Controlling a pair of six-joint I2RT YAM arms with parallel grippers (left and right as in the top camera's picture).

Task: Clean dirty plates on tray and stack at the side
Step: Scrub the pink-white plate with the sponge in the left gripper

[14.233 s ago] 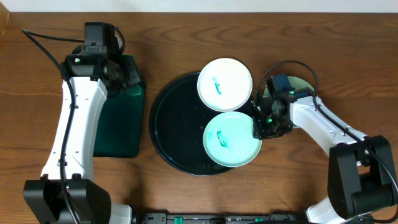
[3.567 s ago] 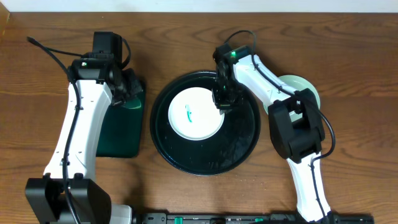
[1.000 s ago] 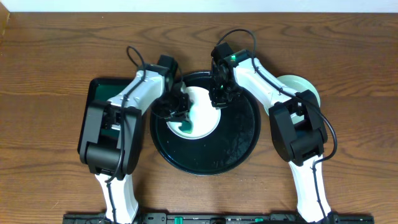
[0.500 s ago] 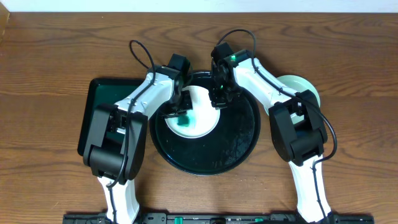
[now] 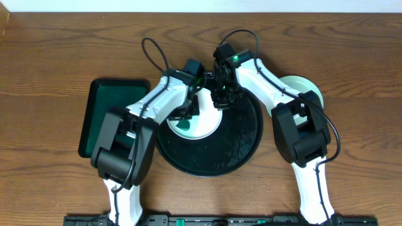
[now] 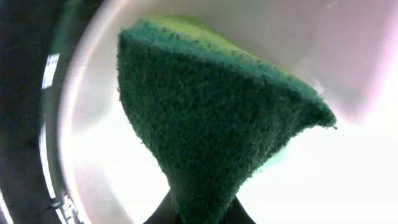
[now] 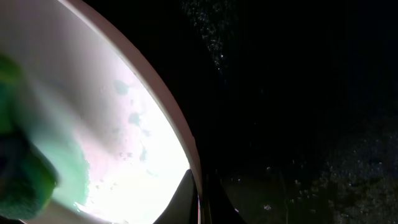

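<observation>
A white plate point(image 5: 205, 123) lies on the left half of the black tray point(image 5: 242, 147). My left gripper point(image 5: 188, 115) is shut on a green sponge point(image 5: 183, 124) and presses it on the plate. In the left wrist view the sponge point(image 6: 211, 112) fills the middle over the white plate point(image 6: 348, 162), with the fingers point(image 6: 200, 214) at the bottom. My right gripper point(image 5: 221, 100) is shut on the plate's right rim. The right wrist view shows the rim pinched between its fingers point(image 7: 200, 202), green smears on the plate point(image 7: 130, 118), and the tray point(image 7: 298, 93). Pale mint plates point(image 5: 306, 88) sit right of the tray, partly hidden by the arm.
A dark green rectangular tray point(image 5: 103, 119) lies on the wooden table left of the black tray. Both arms cross over the black tray's far half. Cables loop above the wrists.
My left gripper has brought the sponge down onto the plate. The right gripper and the plate have moved leftward.
</observation>
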